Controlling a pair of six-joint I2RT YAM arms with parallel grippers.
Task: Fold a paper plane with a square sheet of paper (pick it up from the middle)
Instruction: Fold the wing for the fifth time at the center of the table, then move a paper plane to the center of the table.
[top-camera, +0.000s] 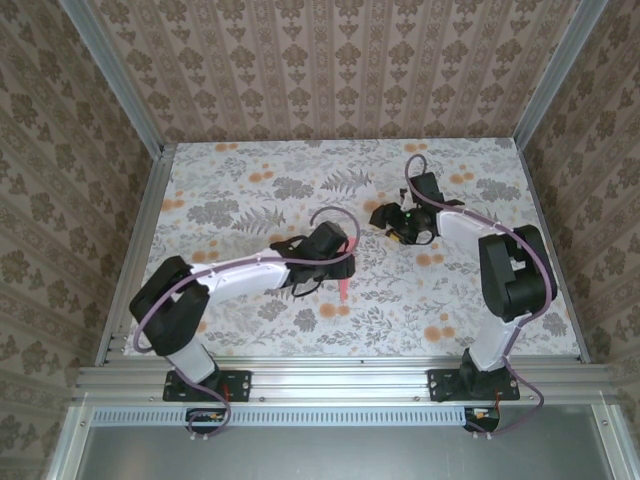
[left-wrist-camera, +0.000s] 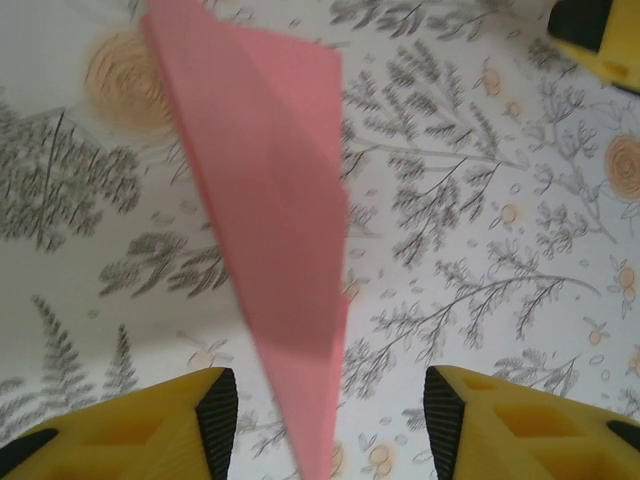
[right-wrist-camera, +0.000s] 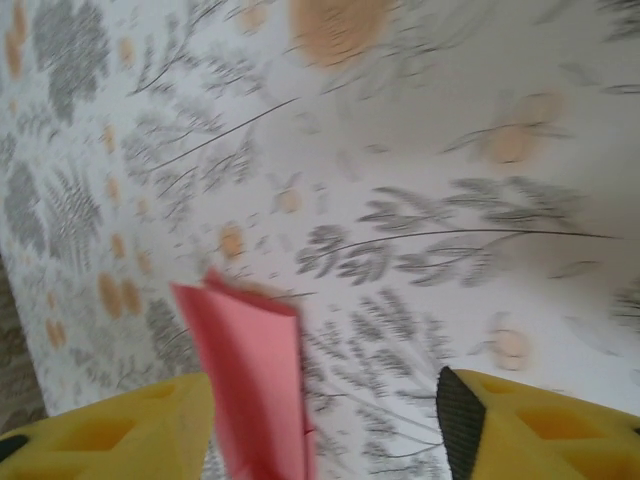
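Note:
The paper plane (left-wrist-camera: 270, 220) is a slim pink-red folded dart. In the left wrist view its narrow end runs down between the fingers of my left gripper (left-wrist-camera: 330, 420), which is open, with neither pad touching it. From above, a pink sliver of the paper plane (top-camera: 343, 287) shows just beside the left gripper (top-camera: 338, 262). In the blurred right wrist view, the blunt end of the paper plane (right-wrist-camera: 250, 380) stands in front of one finger of my right gripper (right-wrist-camera: 335, 425). The jaws there are wide apart and open. The right gripper (top-camera: 392, 220) sits a little right of the left one.
The floral tablecloth (top-camera: 240, 190) covers the table, with aluminium rails (top-camera: 140, 230) and patterned walls on three sides. A yellow fingertip of the right gripper (left-wrist-camera: 590, 35) shows at the top right of the left wrist view. Both arms reach in towards the table's middle.

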